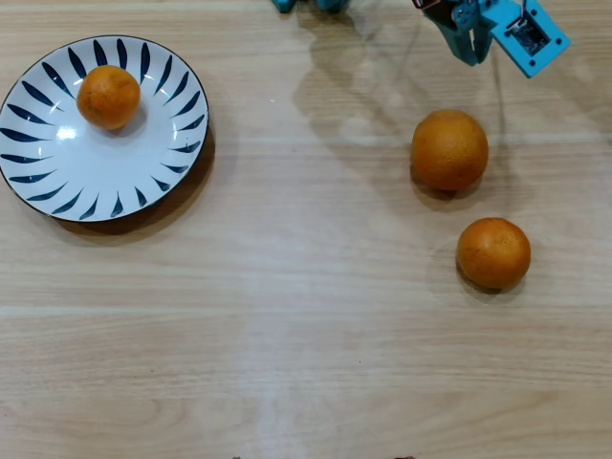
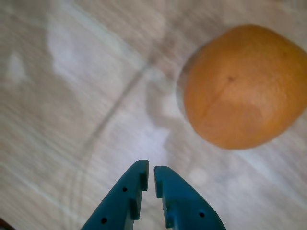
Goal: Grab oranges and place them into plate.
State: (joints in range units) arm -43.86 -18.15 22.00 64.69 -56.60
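Plate: we see the round white blue-stroked plate [image 1: 96, 182] on the wooden table [image 1: 306, 363].
Oranges: one small orange [image 1: 109, 97] inside the plate; the large dimpled orange [image 1: 449, 149] [image 2: 243, 86] and another small orange [image 1: 493, 252] well right of the plate.
Hand: the teal hand [image 2: 148, 178], nearly closed, empty, far from the plate.

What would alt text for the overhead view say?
One orange sits on a blue-and-white plate at left; two more, a larger and a smaller, lie on the wooden table at right, below the end effector.

Blurry orange [image 2: 243, 86], teal fingers [image 2: 139, 179] seemingly nearly closed
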